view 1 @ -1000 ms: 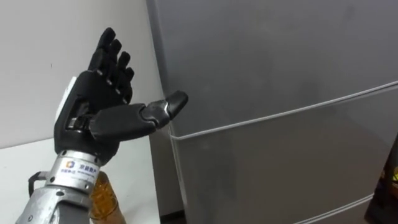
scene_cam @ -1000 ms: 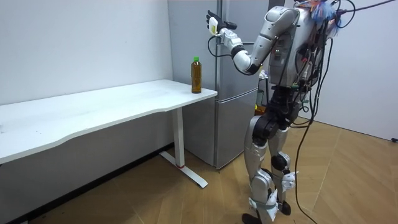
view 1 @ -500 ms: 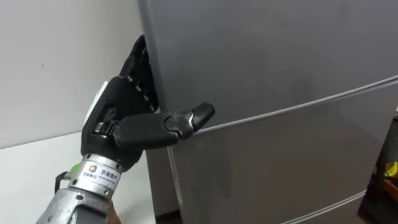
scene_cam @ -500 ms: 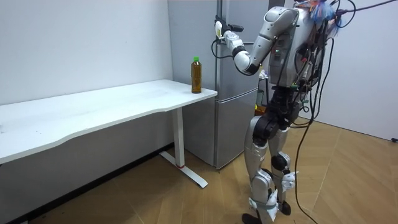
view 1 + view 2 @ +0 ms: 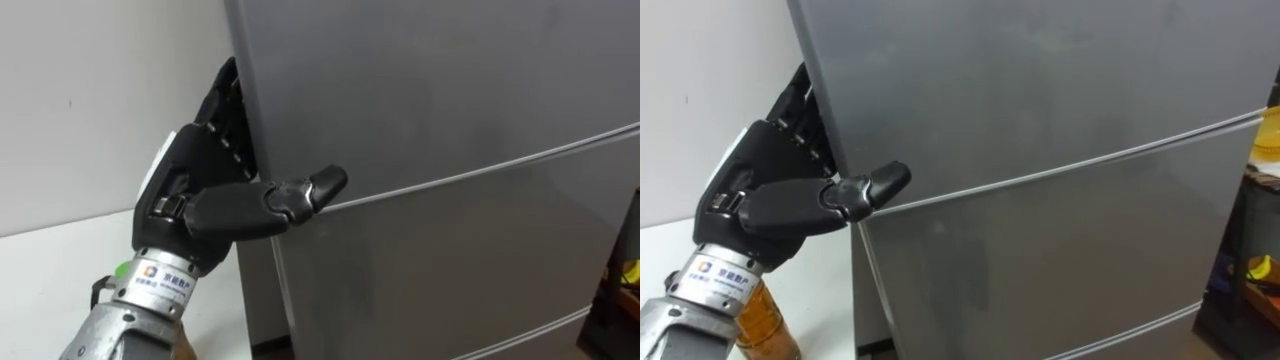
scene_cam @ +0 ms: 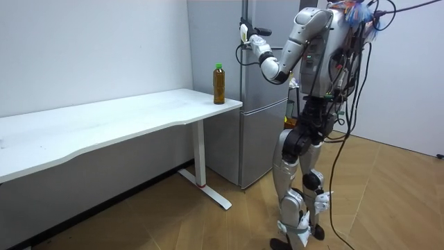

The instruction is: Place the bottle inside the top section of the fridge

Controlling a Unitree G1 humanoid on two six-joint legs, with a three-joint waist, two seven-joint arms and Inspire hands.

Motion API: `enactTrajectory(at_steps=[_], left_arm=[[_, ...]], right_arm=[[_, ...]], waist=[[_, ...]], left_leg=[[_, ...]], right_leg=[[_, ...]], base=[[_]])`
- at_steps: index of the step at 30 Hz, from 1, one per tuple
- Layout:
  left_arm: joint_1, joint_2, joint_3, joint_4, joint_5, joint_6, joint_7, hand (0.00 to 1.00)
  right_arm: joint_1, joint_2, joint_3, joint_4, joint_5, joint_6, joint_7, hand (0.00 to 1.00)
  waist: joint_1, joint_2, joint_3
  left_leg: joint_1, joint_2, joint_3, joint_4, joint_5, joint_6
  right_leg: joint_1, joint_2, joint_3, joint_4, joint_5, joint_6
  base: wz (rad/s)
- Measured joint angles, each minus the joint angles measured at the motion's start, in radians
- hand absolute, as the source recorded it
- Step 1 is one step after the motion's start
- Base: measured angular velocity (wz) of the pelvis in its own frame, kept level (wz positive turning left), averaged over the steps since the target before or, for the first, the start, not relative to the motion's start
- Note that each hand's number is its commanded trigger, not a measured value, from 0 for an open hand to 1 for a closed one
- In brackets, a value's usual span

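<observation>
While the bottle point(image 6: 219, 83) stands on the white table point(image 6: 125, 118), the left hand point(image 5: 190, 205) is at the upper fridge door point(image 5: 430, 80).
A second ago the hand was spread in open air; it has since moved to the door's left edge and held there for half a second. The thumb lies across the front, just above the seam point(image 5: 480, 170). The rest is behind the edge, so the grip cannot be told. Judgement: opening step, door shut flush. Door is flat, brushed grey, dull sheen. Bottle is slim, amber, green-capped, upright at the table corner beside the fridge.
</observation>
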Motion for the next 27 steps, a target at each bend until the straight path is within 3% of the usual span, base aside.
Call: enactTrajectory(at_steps=[6, 7, 8, 11, 12, 13, 20, 23, 27], left_arm=[[0.0, 0.0, 0.0, 0.001, 0.0, -0.011, -0.019, 0.0], [0.0, 0.0, 0.0, 0.01, 0.0, -0.021, -0.03, 0.14], [0.0, 0.0, 0.0, 0.013, 0.0, -0.024, -0.034, 0.49], [0.0, 0.0, -0.002, 0.022, 0.0, -0.03, -0.047, 0.73], [0.0, 0.0, -0.002, 0.023, 0.001, -0.032, -0.047, 0.87], [0.0, -0.002, 0.006, 0.029, 0.001, -0.034, -0.045, 0.93], [0.0, -0.016, 0.009, 0.039, 0.0, -0.044, -0.04, 0.98], [0.001, -0.046, 0.003, 0.043, -0.009, -0.037, -0.035, 0.98], [0.001, -0.045, 0.005, 0.043, 0.003, -0.039, -0.032, 0.95]], right_arm=[[-0.01, -0.003, 0.016, 0.005, 0.0, -0.001, 0.0, 0.0], [-0.01, -0.004, 0.016, 0.005, 0.0, -0.001, 0.001, 0.0], [-0.01, -0.004, 0.017, 0.005, 0.0, -0.001, 0.001, 0.0], [-0.01, -0.005, 0.018, 0.004, 0.0, -0.001, 0.002, 0.0], [-0.01, -0.006, 0.02, 0.003, 0.0, 0.0, 0.003, 0.0], [-0.01, -0.006, 0.02, 0.003, 0.0, 0.0, 0.004, 0.0], [-0.012, -0.019, 0.051, -0.001, 0.004, -0.003, 0.003, 0.0], [-0.015, -0.022, 0.058, -0.001, 0.003, -0.005, 0.0, 0.0], [-0.014, -0.026, 0.059, -0.001, 0.004, -0.004, 0.001, 0.0]], waist=[[0.002, -0.002, 0.0013], [0.002, -0.002, 0.0011], [0.002, -0.002, 0.0011], [0.002, -0.002, 0.001], [0.004, -0.002, 0.001], [0.006, -0.002, 0.0009], [0.006, 0.006, -0.0045], [0.007, 0.009, -0.0064], [0.009, 0.018, -0.0064]], left_leg=[[-0.007, 0.0, 0.0, 0.001, 0.0, 0.0], [-0.01, 0.0, 0.0, 0.002, 0.0, 0.0], [-0.012, 0.0, 0.0, 0.003, 0.0, 0.0], [-0.013, 0.0, 0.0, 0.004, 0.0, 0.0], [-0.014, 0.0, 0.0, 0.006, 0.0, 0.0], [-0.016, 0.0, 0.0, 0.008, 0.0, 0.0], [-0.034, -0.002, -0.01, 0.013, 0.0, 0.0], [-0.035, -0.004, -0.023, 0.013, 0.0, 0.0], [-0.035, -0.004, -0.025, 0.013, 0.0, 0.0]], right_leg=[[-0.013, 0.0, -0.001, 0.0, 0.0, 0.0], [-0.015, 0.0, -0.002, 0.001, 0.0, 0.0], [-0.015, -0.001, -0.002, 0.001, 0.0, 0.0], [-0.018, -0.001, -0.002, 0.001, 0.0, 0.0], [-0.018, -0.001, -0.002, 0.001, 0.0, 0.0], [-0.019, -0.001, -0.002, 0.001, 0.0, 0.0], [-0.02, -0.005, -0.018, 0.001, 0.002, 0.002], [-0.015, -0.006, -0.028, 0.001, 0.003, 0.002], [-0.014, -0.006, -0.029, 0.001, 0.003, 0.002]], base=[[0.0], [0.0], [0.0], [0.0], [0.0], [0.0], [0.08], [0.13], [0.01]])
